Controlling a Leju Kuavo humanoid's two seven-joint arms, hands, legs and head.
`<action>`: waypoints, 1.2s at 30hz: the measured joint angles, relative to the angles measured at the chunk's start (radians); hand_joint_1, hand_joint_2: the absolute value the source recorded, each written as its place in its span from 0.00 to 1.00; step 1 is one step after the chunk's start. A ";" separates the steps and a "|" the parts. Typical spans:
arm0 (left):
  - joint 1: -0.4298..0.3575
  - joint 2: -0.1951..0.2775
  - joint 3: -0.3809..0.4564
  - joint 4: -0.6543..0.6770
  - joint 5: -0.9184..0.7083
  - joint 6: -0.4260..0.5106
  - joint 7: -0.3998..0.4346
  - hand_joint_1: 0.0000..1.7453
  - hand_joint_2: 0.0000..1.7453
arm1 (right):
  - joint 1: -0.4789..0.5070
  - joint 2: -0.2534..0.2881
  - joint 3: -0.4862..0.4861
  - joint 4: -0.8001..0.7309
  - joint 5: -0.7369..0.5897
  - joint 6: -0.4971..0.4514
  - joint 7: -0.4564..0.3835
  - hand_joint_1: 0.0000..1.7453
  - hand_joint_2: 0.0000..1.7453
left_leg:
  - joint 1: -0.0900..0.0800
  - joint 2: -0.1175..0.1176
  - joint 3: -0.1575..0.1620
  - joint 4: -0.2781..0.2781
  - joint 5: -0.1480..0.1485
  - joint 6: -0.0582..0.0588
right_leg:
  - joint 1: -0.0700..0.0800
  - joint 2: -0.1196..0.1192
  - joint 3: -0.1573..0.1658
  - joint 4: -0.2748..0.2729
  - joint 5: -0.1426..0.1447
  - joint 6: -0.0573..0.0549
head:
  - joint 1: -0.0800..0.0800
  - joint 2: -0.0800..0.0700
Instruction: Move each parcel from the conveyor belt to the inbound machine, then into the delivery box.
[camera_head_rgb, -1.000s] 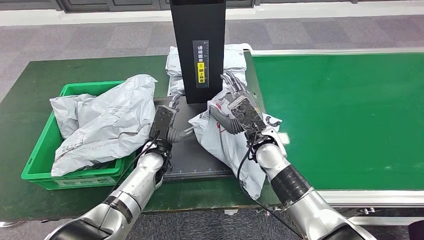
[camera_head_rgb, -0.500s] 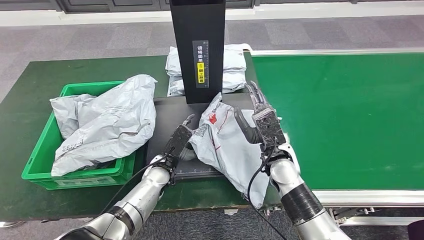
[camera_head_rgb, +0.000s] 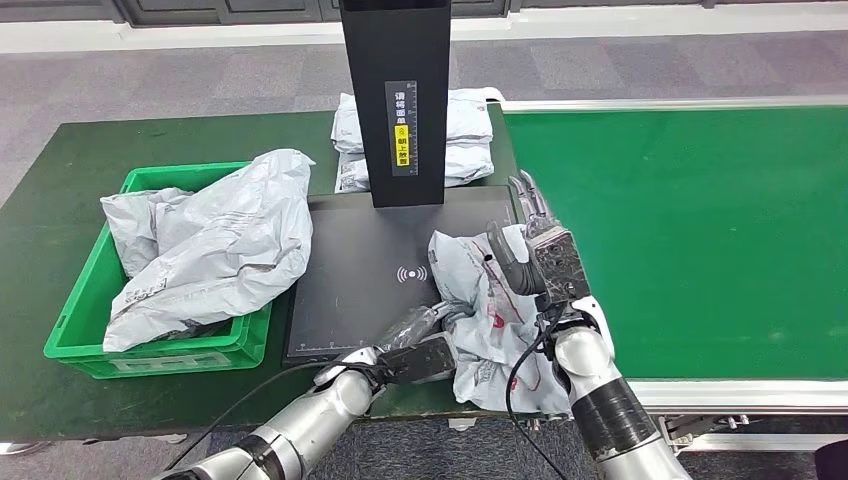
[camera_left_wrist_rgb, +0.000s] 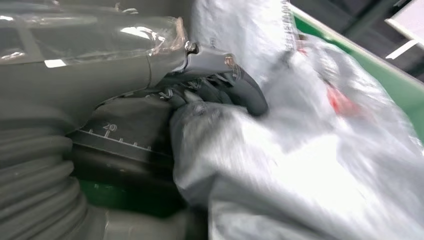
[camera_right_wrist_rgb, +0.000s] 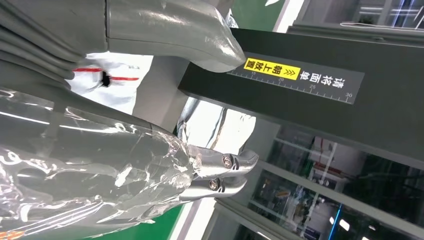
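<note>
Head view: a green delivery box (camera_head_rgb: 85, 300) sits on the dark green desk (camera_head_rgb: 60, 170) just left of the inbound machine's black platform (camera_head_rgb: 370, 260), and it holds crumpled grey parcels (camera_head_rgb: 210, 245) that spill over its near rim toward the platform. Behind the platform the machine's black upright column (camera_head_rgb: 395, 90) carries a label with a yellow patch, and further grey parcels (camera_head_rgb: 465, 130) are stacked on the desk behind that column. At the platform's near right corner lies the crumpled grey parcel (camera_head_rgb: 480, 310) with red markings, partly on the platform and partly hanging over the desk's front edge. The left hand (camera_head_rgb: 415, 350) reaches in low at the platform's near edge, its fingers against the parcel's left side; the left wrist view (blurred) shows dark fingers (camera_left_wrist_rgb: 235, 85) curled onto the grey plastic, so this hand grips the parcel. The right hand (camera_head_rgb: 540, 262) stands at the parcel's right side, thumb held out over the crumpled plastic and the other fingers stretched out toward the column, so it is open and does not hold the parcel. Right of the platform, the bright green conveyor belt (camera_head_rgb: 700, 230) runs off to the side.
</note>
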 joint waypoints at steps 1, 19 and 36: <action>-0.001 -0.002 -0.009 0.003 -0.019 0.027 0.020 1.00 1.00 | 0.004 0.002 -0.005 0.000 0.003 0.002 -0.004 0.00 0.00 | 0.000 0.000 0.000 0.000 0.000 0.000 | 0.000 0.000 0.000 0.000 0.000 0.000 | 0.000 0.000; -0.017 -0.015 0.026 -0.010 0.009 0.277 0.045 1.00 1.00 | 0.048 0.017 -0.073 -0.002 0.007 0.005 -0.011 0.00 0.00 | 0.000 0.000 0.000 0.000 0.000 0.000 | 0.000 0.001 0.000 0.000 0.000 0.000 | 0.000 0.000; -0.136 0.085 0.373 -0.415 0.192 0.437 0.010 1.00 1.00 | 0.049 0.024 -0.134 0.004 -0.048 0.011 -0.074 0.00 0.00 | 0.002 0.002 0.000 0.000 0.002 -0.002 | 0.002 0.003 -0.001 0.001 0.002 -0.001 | 0.000 0.000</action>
